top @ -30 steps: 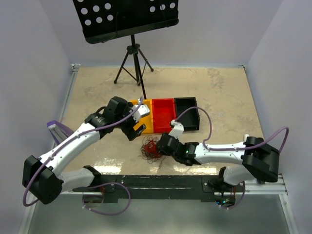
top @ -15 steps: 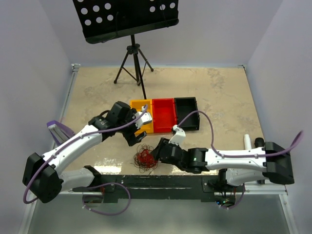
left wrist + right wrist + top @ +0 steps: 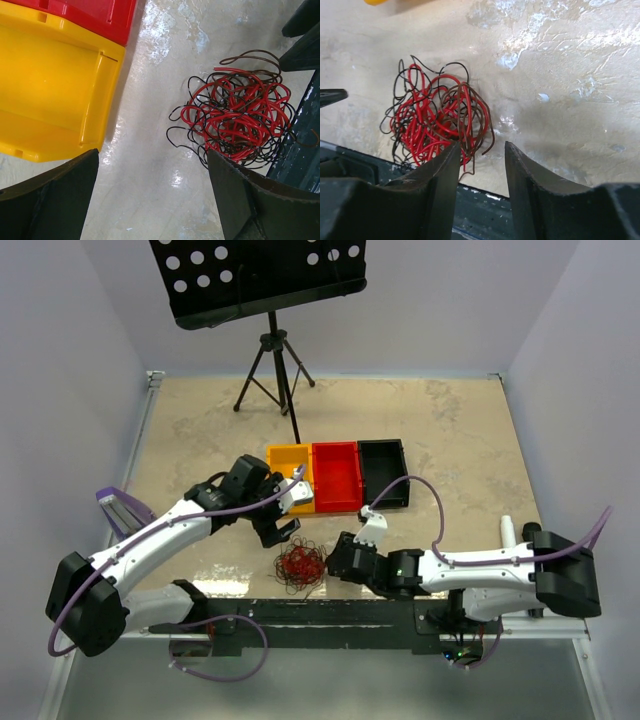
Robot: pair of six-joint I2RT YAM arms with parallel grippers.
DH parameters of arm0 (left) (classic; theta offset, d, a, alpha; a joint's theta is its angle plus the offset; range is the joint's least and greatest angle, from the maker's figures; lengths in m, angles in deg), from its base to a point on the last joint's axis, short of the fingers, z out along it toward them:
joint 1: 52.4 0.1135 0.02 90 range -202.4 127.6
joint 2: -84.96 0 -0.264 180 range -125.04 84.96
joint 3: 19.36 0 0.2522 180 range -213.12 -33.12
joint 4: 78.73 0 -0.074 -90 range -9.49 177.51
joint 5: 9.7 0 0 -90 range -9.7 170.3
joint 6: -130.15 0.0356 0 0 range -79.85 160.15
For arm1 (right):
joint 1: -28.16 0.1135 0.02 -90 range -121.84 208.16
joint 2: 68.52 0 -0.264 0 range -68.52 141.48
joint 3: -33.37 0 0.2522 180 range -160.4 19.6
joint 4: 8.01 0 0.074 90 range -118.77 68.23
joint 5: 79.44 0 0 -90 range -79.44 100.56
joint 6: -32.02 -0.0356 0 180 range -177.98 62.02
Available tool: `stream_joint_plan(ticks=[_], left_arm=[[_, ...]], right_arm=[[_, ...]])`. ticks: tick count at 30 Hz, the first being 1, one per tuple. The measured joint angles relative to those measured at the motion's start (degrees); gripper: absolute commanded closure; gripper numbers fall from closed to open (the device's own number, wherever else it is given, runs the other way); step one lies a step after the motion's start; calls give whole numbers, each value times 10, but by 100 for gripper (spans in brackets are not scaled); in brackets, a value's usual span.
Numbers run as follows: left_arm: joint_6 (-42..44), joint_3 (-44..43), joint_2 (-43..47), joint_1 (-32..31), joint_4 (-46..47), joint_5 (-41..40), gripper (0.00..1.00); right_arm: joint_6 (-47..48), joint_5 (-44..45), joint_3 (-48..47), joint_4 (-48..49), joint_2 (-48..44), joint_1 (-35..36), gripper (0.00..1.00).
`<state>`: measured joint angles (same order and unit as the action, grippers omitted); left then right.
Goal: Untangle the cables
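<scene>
The tangled red and black cables (image 3: 299, 566) are lying bunched near the front edge of the table (image 3: 450, 430). The left gripper (image 3: 150, 200) is hovering wide open and empty. The right gripper (image 3: 482, 150) is moving narrowly parted beside them, also empty. Pinching the whole clump risks tightening the knots or dragging it overboard.

No text, label, brand, number or sign could be read in any of the views.
</scene>
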<state>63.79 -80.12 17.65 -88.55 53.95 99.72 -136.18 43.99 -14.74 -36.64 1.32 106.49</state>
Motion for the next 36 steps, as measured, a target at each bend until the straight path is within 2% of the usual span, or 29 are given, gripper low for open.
stream_joint_plan(ticks=[8, 32, 36], left_arm=[[0, 0, 2, 0, -1, 3, 3], [2, 0, 18, 0, -2, -2, 0], [2, 0, 20, 0, -2, -1, 0]], right_arm=[[11, 0, -4, 39, 55, 0, 62], [24, 5, -45, 43, 83, -2, 67], [26, 6, -45, 42, 83, -8, 74]])
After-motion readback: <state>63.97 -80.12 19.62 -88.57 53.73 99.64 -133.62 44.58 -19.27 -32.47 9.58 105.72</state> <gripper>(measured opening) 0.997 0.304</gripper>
